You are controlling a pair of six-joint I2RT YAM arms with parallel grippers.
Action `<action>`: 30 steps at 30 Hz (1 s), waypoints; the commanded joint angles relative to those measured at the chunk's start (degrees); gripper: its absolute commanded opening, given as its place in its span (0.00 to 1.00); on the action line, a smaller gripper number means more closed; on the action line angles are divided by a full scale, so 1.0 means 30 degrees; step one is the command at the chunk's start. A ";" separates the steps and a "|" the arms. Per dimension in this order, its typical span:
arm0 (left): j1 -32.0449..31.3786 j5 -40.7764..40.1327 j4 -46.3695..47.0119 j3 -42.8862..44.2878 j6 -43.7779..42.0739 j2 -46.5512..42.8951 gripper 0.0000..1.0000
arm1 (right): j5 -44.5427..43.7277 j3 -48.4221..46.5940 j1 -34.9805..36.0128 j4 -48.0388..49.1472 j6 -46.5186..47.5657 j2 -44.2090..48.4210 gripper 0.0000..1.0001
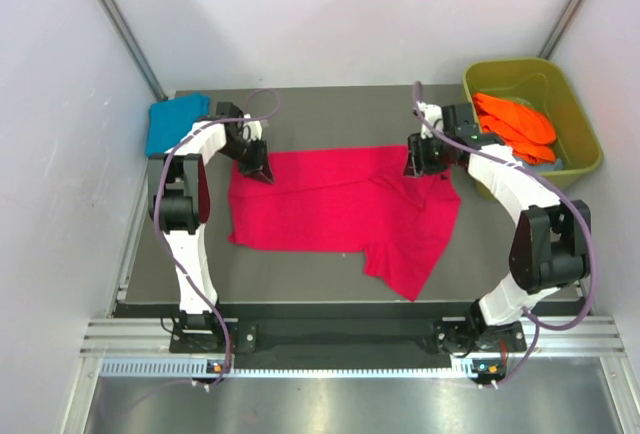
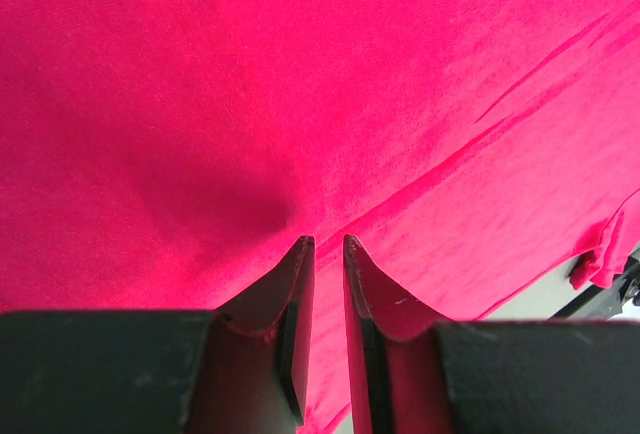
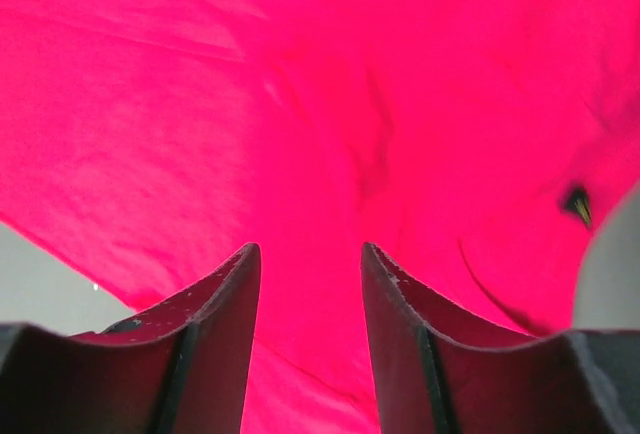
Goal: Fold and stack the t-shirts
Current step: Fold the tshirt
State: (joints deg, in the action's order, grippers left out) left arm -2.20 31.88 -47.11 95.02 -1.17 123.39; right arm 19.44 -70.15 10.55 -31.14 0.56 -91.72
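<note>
Three shirt colours in the top view. Far-left back corner of the table (image 1: 300, 272): teal-blue t-shirt (image 1: 174, 123), folded, lying apart from the rest. Left gripper (image 1: 256, 168) is down at the far-left corner of the crimson-pink t-shirt (image 1: 335, 209). In the left wrist view its fingers (image 2: 296, 284) are nearly together, a thin slit with pink cloth in it, so it is slightly open over that shirt. The crimson-pink shirt lies spread across the table centre between the two arms, mostly flat, with one sleeve part sticking out toward the near right. Right gripper (image 1: 420, 166) is raised over the shirt's far-right edge. In the right wrist view its fingers (image 3: 215, 304) stand part-spread with pink cloth filling the gap; it is not gripping. Far right: olive-green tub (image 1: 583, 159) at the table's back-right corner, bright orange t-shirts (image 1: 515, 124) bunched inside it.
</note>
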 commanded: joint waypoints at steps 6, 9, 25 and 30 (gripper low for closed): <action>0.0088 0.0009 0.0089 0.0025 0.0243 -0.1346 0.22 | 0.0434 -0.2216 0.3222 0.0183 0.3621 -0.2321 0.29; 0.0088 -0.0224 0.0030 0.0025 0.0185 -0.1580 0.22 | 0.0405 -0.3155 0.3311 0.0300 0.3564 -0.3905 0.28; 0.0088 -0.0460 0.0236 -0.0092 0.0331 -0.1640 0.21 | -0.1353 -0.5093 0.3809 0.0183 0.4414 -0.7218 0.26; 0.0117 -0.0548 0.0177 0.0112 0.0273 -0.1493 0.21 | -0.1558 -0.5619 0.3955 0.0008 0.4589 -0.7980 0.27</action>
State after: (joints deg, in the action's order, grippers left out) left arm -2.20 30.33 -46.81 94.70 -0.14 121.01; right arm 15.51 -83.92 21.28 -31.83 13.10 -114.78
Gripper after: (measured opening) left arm 0.211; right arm 0.264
